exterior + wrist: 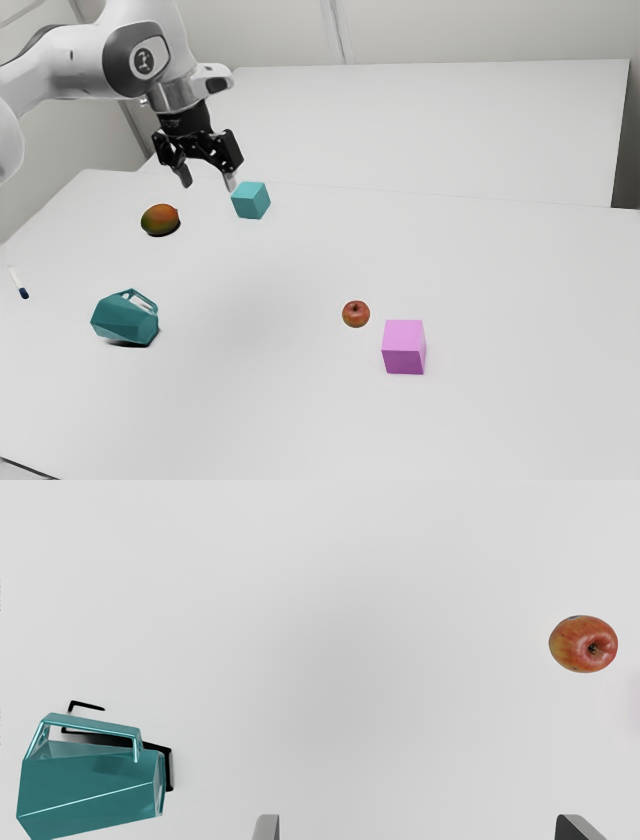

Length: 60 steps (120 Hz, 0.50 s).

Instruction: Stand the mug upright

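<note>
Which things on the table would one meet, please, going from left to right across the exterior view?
Dark-tipped pen, tipped-over teal mug, mango, teal cube, apple, pink cube.

Bright, even light washes the white table [250, 410] nearly flat, with thin dark shadows hugging the undersides of the mug [125, 320] and mango [160, 220]. In the wrist view, the tabletop dims to soft gray mid-picture, a hard black shadow edges the mug, and pale glints trace its rims.

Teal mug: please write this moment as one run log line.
mug: lying on its side | tool: open, empty, above table, away from mug | task: mug not yet upright
</note>
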{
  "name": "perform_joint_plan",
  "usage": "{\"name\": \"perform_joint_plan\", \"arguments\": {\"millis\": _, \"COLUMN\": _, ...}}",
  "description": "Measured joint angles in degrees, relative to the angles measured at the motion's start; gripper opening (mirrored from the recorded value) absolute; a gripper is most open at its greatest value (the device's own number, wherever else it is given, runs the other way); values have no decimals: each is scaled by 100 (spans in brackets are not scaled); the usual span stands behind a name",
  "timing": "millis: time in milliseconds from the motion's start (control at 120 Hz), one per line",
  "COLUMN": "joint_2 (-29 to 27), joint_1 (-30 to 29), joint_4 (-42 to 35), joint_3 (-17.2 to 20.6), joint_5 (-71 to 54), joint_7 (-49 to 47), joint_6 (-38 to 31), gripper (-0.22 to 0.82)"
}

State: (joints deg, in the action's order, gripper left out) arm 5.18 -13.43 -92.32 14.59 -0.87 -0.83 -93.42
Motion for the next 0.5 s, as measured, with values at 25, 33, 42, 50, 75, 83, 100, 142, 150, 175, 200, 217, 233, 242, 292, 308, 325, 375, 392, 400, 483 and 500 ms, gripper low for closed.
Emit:
{"name": "perform_joint_plan", "arguments": {"millis": 25, "joint_2": 1, "joint_1": -6, "joint_4": 1, "joint_3": 0, "joint_5": -3, "joint_7": -7, "joint_6": -3, "gripper": 60}}
{"name": "perform_joint_plan", "arguments": {"millis": 33, "joint_2": 2, "joint_1": -7, "joint_4": 1, "joint_3": 0, "joint_5": -4, "joint_7": -10, "joint_6": -4, "gripper": 60}}
{"name": "perform_joint_plan", "arguments": {"millis": 42, "joint_2": 2, "joint_1": -9, "joint_4": 1, "joint_3": 0, "joint_5": -6, "joint_7": -12, "joint_6": -4, "gripper": 60}}
{"name": "perform_joint_plan", "arguments": {"millis": 50, "joint_2": 2, "joint_1": -10, "joint_4": 1, "joint_3": 0, "joint_5": -7, "joint_7": -14, "joint_6": -4, "gripper": 60}}
{"name": "perform_joint_plan", "arguments": {"millis": 75, "joint_2": 4, "joint_1": -10, "joint_4": 1, "joint_3": -2, "joint_5": -11, "joint_7": -21, "joint_6": -4, "gripper": 60}}
{"name": "perform_joint_plan", "arguments": {"millis": 83, "joint_2": 5, "joint_1": -9, "joint_4": 1, "joint_3": -3, "joint_5": -12, "joint_7": -23, "joint_6": -4, "gripper": 60}}
{"name": "perform_joint_plan", "arguments": {"millis": 100, "joint_2": 7, "joint_1": -9, "joint_4": 0, "joint_3": -5, "joint_5": -14, "joint_7": -27, "joint_6": -5, "gripper": 60}}
{"name": "perform_joint_plan", "arguments": {"millis": 142, "joint_2": 10, "joint_1": -9, "joint_4": -6, "joint_3": -7, "joint_5": -20, "joint_7": -36, "joint_6": -7, "gripper": 60}}
{"name": "perform_joint_plan", "arguments": {"millis": 150, "joint_2": 8, "joint_1": -10, "joint_4": -10, "joint_3": -7, "joint_5": -21, "joint_7": -38, "joint_6": -7, "gripper": 60}}
{"name": "perform_joint_plan", "arguments": {"millis": 175, "joint_2": 1, "joint_1": -15, "joint_4": -21, "joint_3": -8, "joint_5": -23, "joint_7": -43, "joint_6": -7, "gripper": 60}}
{"name": "perform_joint_plan", "arguments": {"millis": 200, "joint_2": -10, "joint_1": -23, "joint_4": -28, "joint_3": -8, "joint_5": -23, "joint_7": -44, "joint_6": -3, "gripper": 60}}
{"name": "perform_joint_plan", "arguments": {"millis": 217, "joint_2": -31, "joint_1": -33, "joint_4": -30, "joint_3": -6, "joint_5": -23, "joint_7": -46, "joint_6": 2, "gripper": 60}}
{"name": "perform_joint_plan", "arguments": {"millis": 233, "joint_2": -55, "joint_1": -41, "joint_4": -32, "joint_3": -4, "joint_5": -19, "joint_7": -49, "joint_6": 8, "gripper": 60}}
{"name": "perform_joint_plan", "arguments": {"millis": 242, "joint_2": -63, "joint_1": -45, "joint_4": -35, "joint_3": -4, "joint_5": -15, "joint_7": -51, "joint_6": 11, "gripper": 60}}
{"name": "perform_joint_plan", "arguments": {"millis": 292, "joint_2": -97, "joint_1": -69, "joint_4": -146, "joint_3": -1, "joint_5": 25, "joint_7": -62, "joint_6": 21, "gripper": 60}}
{"name": "perform_joint_plan", "arguments": {"millis": 308, "joint_2": -103, "joint_1": -77, "joint_4": -198, "joint_3": -1, "joint_5": 38, "joint_7": -64, "joint_6": 20, "gripper": 60}}
{"name": "perform_joint_plan", "arguments": {"millis": 325, "joint_2": -107, "joint_1": -84, "joint_4": -238, "joint_3": -1, "joint_5": 55, "joint_7": -64, "joint_6": 24, "gripper": 60}}
{"name": "perform_joint_plan", "arguments": {"millis": 375, "joint_2": -120, "joint_1": -112, "joint_4": -345, "joint_3": -5, "joint_5": 137, "joint_7": -58, "joint_6": 34, "gripper": 60}}
{"name": "perform_joint_plan", "arguments": {"millis": 392, "joint_2": -127, "joint_1": -129, "joint_4": -388, "joint_3": -6, "joint_5": 160, "joint_7": -47, "joint_6": 35, "gripper": 60}}
{"name": "perform_joint_plan", "arguments": {"millis": 400, "joint_2": -133, "joint_1": -139, "joint_4": -411, "joint_3": -6, "joint_5": 172, "joint_7": -40, "joint_6": 34, "gripper": 60}}
{"name": "perform_joint_plan", "arguments": {"millis": 483, "joint_2": -287, "joint_1": -297, "joint_4": -732, "joint_3": -6, "joint_5": 343, "joint_7": 99, "joint_6": -21, "gripper": 60}}
{"name": "perform_joint_plan", "arguments": {"millis": 500, "joint_2": -321, "joint_1": -337, "joint_4": -815, "joint_3": -7, "joint_5": 401, "joint_7": 144, "joint_6": -48, "gripper": 60}}
